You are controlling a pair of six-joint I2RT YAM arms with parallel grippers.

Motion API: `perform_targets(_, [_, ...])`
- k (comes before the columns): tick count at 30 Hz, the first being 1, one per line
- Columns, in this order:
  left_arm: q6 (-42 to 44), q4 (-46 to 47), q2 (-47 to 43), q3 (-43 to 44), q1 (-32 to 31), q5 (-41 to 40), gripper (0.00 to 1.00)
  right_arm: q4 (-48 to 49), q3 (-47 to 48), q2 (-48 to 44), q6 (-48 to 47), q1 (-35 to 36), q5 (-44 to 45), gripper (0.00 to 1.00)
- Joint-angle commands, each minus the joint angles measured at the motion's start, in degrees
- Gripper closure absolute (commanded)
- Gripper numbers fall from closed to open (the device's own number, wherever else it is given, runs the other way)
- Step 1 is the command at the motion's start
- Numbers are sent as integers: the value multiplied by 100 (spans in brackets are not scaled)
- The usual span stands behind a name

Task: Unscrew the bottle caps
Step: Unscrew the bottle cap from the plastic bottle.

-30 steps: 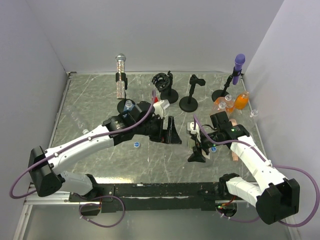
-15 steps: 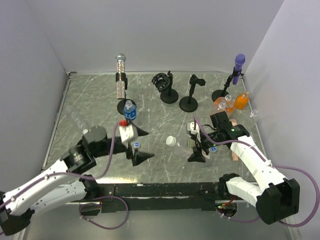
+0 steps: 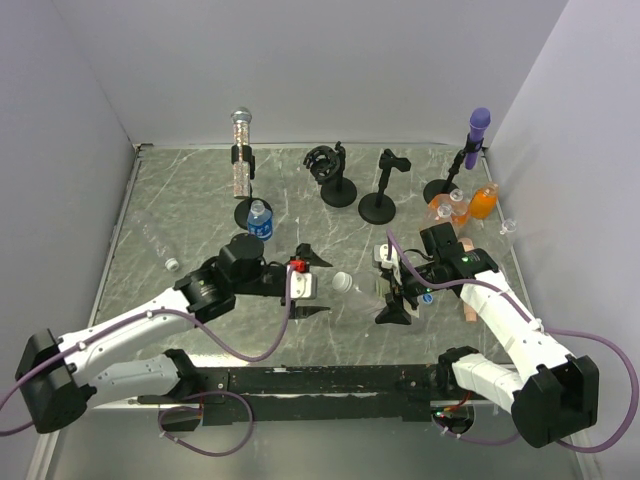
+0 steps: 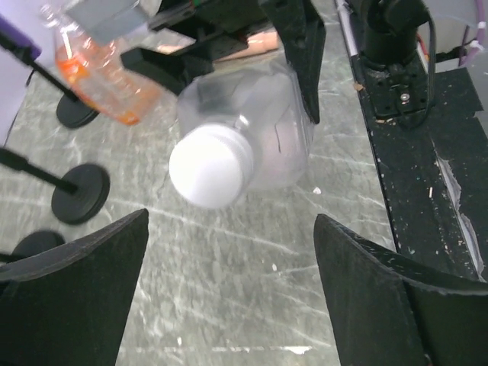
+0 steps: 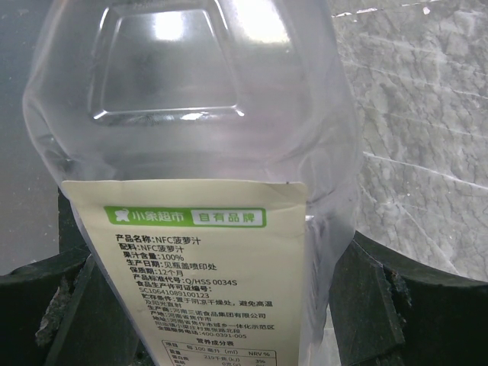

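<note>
Item: clear bottle (image 3: 385, 290), small, transparent plastic, yellow-green printed label (image 5: 200, 267), held tilted in the air above the middle of the table (image 3: 200, 190), neck towards the left arm. Fitting: white screw cap (image 4: 211, 166), on the bottle's neck. Holder: right gripper (image 3: 398, 292), its two black fingers (image 5: 377, 305) pressed against opposite sides of the bottle's body at the label. Facing it: left gripper (image 3: 322, 283), claw spread wide and holding nothing. In the left wrist view the cap lies just beyond the fingertips (image 4: 91, 282), in line with the gap between them and touching neither. Other stock: blue-labelled bottle (image 3: 261, 224), upright with no cap, behind the left arm's wrist and just in front of a black round stand base. Orange bottles (image 3: 483, 203), upright at the far right, near the wall. Fixtures along the back: silver glitter microphone (image 3: 240, 150) on a stand at left, purple microphone (image 3: 478, 125) on a stand at right, and two clip stands on black round bases (image 3: 378, 208) between them.
</note>
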Motion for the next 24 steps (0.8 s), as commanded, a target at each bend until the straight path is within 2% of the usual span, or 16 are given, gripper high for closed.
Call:
perform_targets(1, [295,396,278,457,40,621,13,95,95,-25,-162,6,-265,88])
perform_targets(6, [-91,1073,392,299,40,735,21,77,113,-7,-180,6,-265,88])
perform_targets(19, [-276,959,858,597,49,867,48,77,104,-25,-171,6,-265,88])
perform_targets(24, [-513,881,911,720,40,806,62,68,113,-7,-171,6,-265,88])
